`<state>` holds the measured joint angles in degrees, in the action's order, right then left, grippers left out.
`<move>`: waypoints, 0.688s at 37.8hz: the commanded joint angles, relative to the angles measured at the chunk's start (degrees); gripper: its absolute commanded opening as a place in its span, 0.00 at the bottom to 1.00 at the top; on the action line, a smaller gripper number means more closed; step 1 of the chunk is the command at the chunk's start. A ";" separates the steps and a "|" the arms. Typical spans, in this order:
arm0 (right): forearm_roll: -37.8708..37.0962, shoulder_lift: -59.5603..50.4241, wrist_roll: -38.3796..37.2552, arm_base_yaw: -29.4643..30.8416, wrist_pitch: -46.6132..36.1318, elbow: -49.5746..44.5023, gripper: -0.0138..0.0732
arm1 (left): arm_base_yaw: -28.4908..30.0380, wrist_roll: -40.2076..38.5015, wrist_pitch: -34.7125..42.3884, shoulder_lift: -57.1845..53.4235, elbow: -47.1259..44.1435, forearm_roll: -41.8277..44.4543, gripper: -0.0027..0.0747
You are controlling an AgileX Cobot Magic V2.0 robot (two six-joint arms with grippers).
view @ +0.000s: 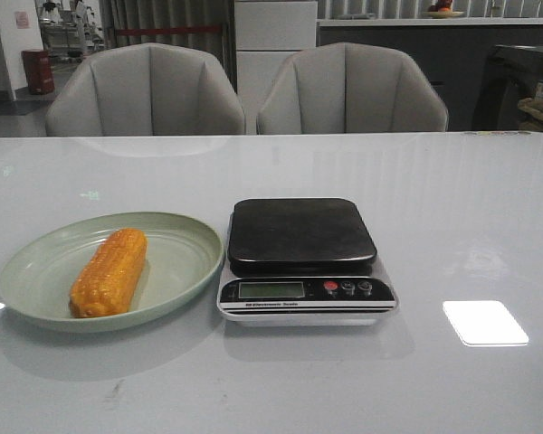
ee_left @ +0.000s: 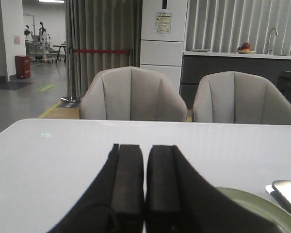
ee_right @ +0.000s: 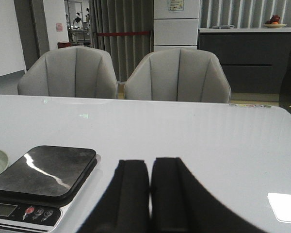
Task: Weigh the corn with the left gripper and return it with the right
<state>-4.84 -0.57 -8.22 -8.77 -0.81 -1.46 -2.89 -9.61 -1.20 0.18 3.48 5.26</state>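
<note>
Front view: stubby orange-yellow corn [view: 109, 271], kernel rows, lying on plate [view: 185, 237].

Front view shows neither arm at all, so both are out of frame there. In the left wrist view the left gripper [ee_left: 144, 194] is cut off by the bottom edge, and the plate [ee_left: 262, 208] and scale [ee_left: 288, 191] are just slivers at the corner, corn hidden completely. The right gripper [ee_right: 149, 194] gets clipped the same way. The scale's display [view: 271, 290] is too small to read, same for its 3 buttons [view: 347, 287].
</note>
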 commanded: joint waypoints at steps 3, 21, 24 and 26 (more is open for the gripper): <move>-0.03 0.33 0.30 0.36 -4.79 -0.58 0.37 | -0.46 -0.30 -4.53 6.56 11.28 -0.81 0.18; -0.03 0.33 0.30 0.36 -4.79 -0.58 0.37 | -0.46 -0.30 -17.76 23.07 20.29 -1.87 0.18; -0.03 0.33 0.30 0.36 -4.79 -0.58 0.37 | -0.46 -0.30 -17.76 24.95 20.29 -1.87 0.18; -0.03 0.33 0.30 0.36 -4.79 -0.58 0.37 | -0.46 -0.30 -17.61 26.27 20.29 -1.87 0.18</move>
<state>-4.84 -0.57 -8.22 -8.77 -0.81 -1.46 -2.89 -9.61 -22.88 23.85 22.01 3.85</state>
